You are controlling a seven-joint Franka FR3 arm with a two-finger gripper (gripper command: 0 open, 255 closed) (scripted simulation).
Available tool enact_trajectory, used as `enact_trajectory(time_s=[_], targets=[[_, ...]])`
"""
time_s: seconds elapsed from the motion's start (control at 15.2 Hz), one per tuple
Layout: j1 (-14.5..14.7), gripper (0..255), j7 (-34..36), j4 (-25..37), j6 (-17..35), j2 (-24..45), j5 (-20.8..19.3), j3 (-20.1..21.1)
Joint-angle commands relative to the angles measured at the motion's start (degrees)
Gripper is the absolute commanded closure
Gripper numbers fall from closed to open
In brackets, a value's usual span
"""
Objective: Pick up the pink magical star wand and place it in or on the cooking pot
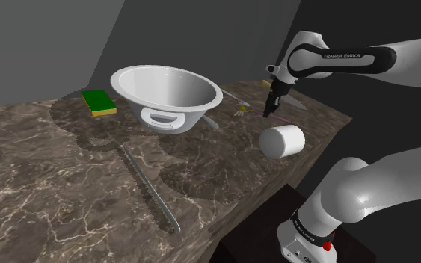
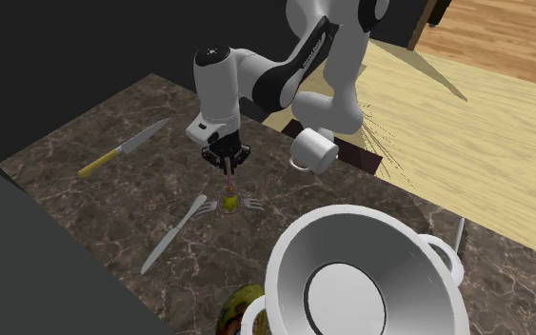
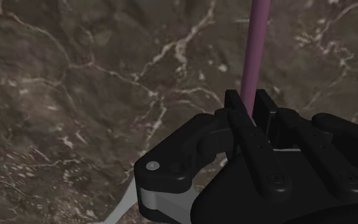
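Pincer clamped on the wand stick, star hanging low over the table. Pot is at 4 o'clock in the second exterior view. I reckon a thin stick could swivel or slip mid-carry.

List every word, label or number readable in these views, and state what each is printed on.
"FRANKA EMIKA": white letters on the dark forearm band of the arm, shoulder view.
Small white lettering on the dark ring near the arm's base: too small to read.
No other text can be read.
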Motion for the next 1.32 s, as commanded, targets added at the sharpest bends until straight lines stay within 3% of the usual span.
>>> enact_trajectory(time_s=[0.0,1.25], targets=[[0.04,255,0.06,1.2,-1.41,-0.11,0.1,0.23],[0.88,255,-0.09,15.95,-15.9,0.19,1.65,2.16]])
